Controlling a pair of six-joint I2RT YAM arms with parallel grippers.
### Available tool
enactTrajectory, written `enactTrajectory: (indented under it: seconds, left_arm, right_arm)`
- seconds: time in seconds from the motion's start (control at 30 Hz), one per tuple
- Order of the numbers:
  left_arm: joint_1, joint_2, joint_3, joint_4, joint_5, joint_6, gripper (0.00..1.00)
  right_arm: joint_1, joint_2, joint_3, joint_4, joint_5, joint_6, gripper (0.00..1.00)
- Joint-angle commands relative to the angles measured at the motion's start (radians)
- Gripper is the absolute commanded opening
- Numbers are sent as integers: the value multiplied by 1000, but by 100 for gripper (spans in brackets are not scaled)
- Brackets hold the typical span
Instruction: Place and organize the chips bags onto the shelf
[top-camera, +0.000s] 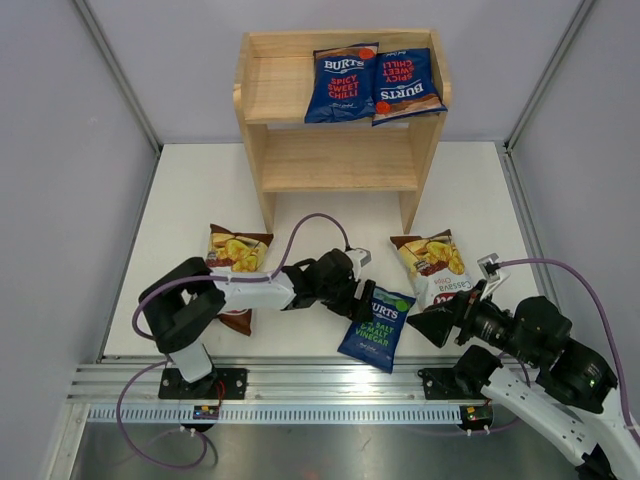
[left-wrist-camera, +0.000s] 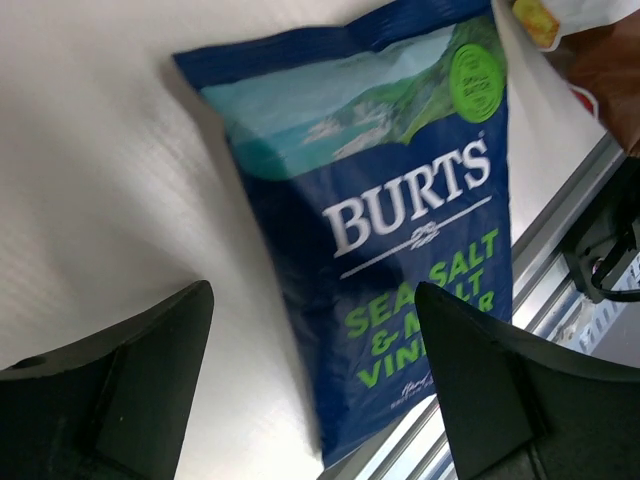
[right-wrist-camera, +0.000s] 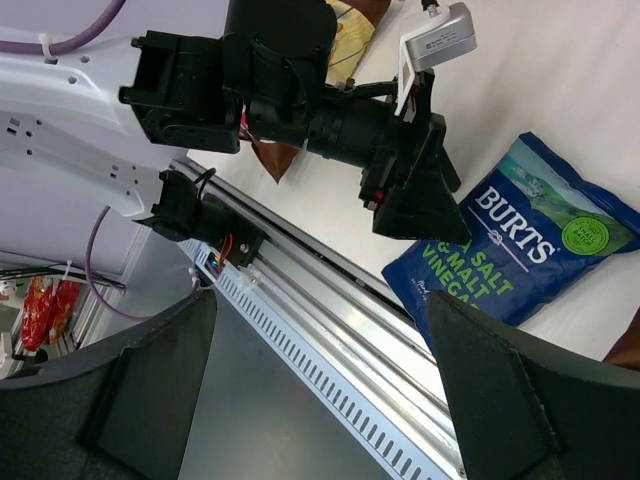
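Note:
A blue Burts sea salt chips bag (top-camera: 376, 327) (left-wrist-camera: 380, 220) (right-wrist-camera: 520, 245) lies flat near the table's front edge. My left gripper (top-camera: 362, 295) (left-wrist-camera: 312, 300) hovers over its left edge, open, holding nothing. My right gripper (top-camera: 440, 325) (right-wrist-camera: 322, 300) is open and empty just right of that bag, pointing left over the front rail. One brown-and-white Chuba bag (top-camera: 237, 250) lies under my left arm. A second Chuba bag (top-camera: 432, 262) lies right of centre. Two red-label Burts bags (top-camera: 342, 85) (top-camera: 405, 85) lean on the top tier of the wooden shelf (top-camera: 340, 160).
A metal rail (top-camera: 330, 378) (right-wrist-camera: 330, 340) runs along the near table edge, and the sea salt bag's bottom edge reaches it. Grey walls (top-camera: 70, 150) close in the left and right sides. A purple cable (top-camera: 315, 225) loops above my left arm.

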Motion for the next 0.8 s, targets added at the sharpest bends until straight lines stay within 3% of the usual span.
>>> enactTrajectory:
  seconds: [0.0,0.17,0.43,0.5,0.53,0.63,0.77]
  left_arm:
    - [-30,44,60,58,-33,-16,84]
    - [-59,73,62,23,-135,-39,74]
    - [-112,72,14,49,-240,-108,32]
    - [-123,21,-26,61,-288,-145,23]
    - [-125,-52,-46,75,-334,-159,13]
    - [-140,-180,-128,66,-452,-203,1]
    - [-145,-444,-213,-3,-570,-252,0]
  right_arm:
    - [-1,-1,-15,36,-45,9,93]
    - [-1,-6,-24,59,-57,21,93]
    - [1,-9,-44,79,-59,32,92]
    - [-1,-9,-53,83,-53,38,92]
    - [-1,-14,-66,85,-51,41,92]
    - [-1,-23,-108,122,-51,62,93]
    - [-2,-21,-190,206,-68,99,93]
